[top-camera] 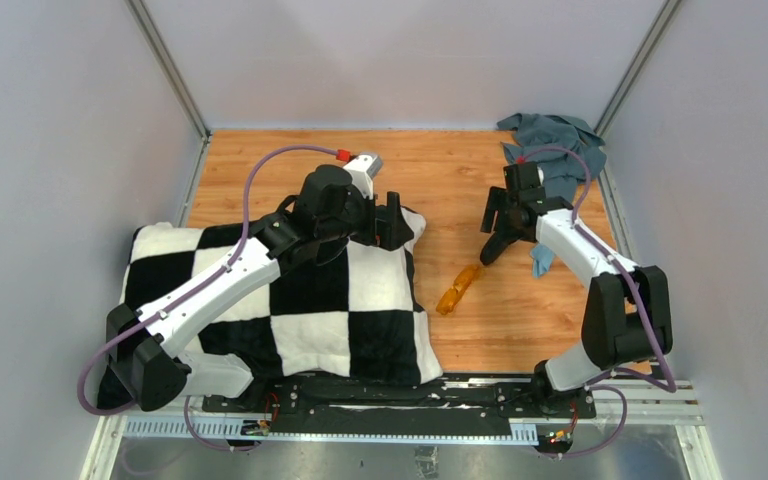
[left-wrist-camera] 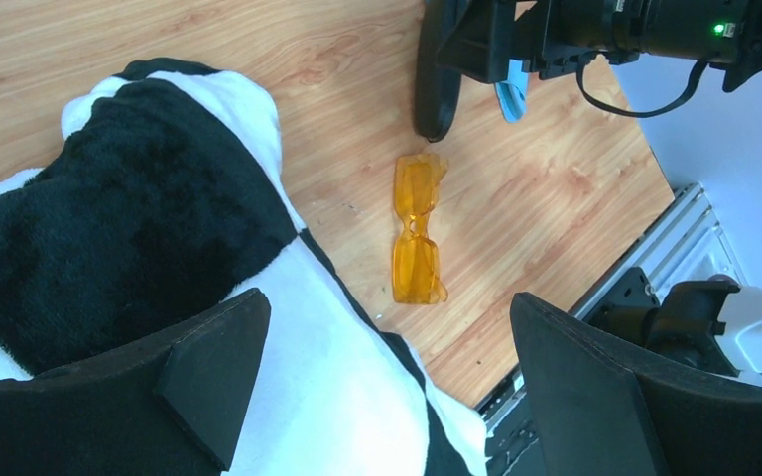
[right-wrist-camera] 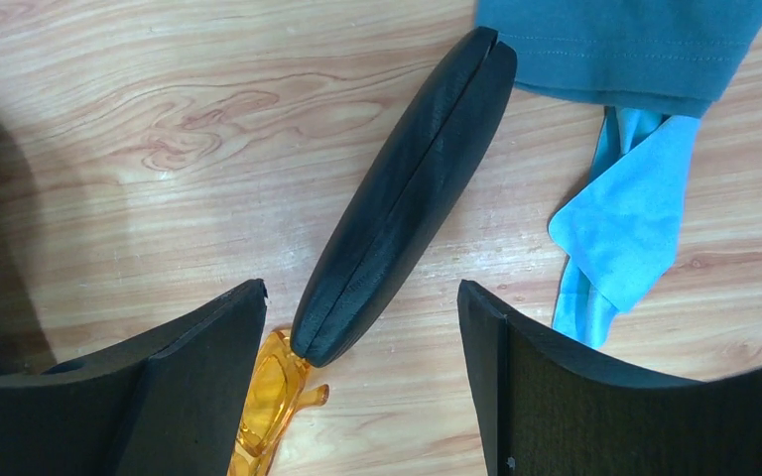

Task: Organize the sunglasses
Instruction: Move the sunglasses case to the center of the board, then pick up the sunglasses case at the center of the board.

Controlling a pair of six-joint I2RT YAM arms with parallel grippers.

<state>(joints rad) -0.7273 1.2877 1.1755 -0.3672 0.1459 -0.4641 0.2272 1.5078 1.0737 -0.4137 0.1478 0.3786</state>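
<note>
- sunglasses (left-wrist-camera: 417, 228) (top-camera: 489, 245) lie on the table (top-camera: 440, 190) right next to the right gripper, which is wide open, holding nothing
- left gripper (left-wrist-camera: 387, 315) is spread wide too, empty, farther off

Left hand (left-wrist-camera: 387, 327), right hand (right-wrist-camera: 362, 307), both agape.

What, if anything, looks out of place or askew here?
The sunglasses lie loose on the wooden table, outside the shut black case, whose tip overlaps one end. A teal garment sits crumpled in the far right corner.
</note>
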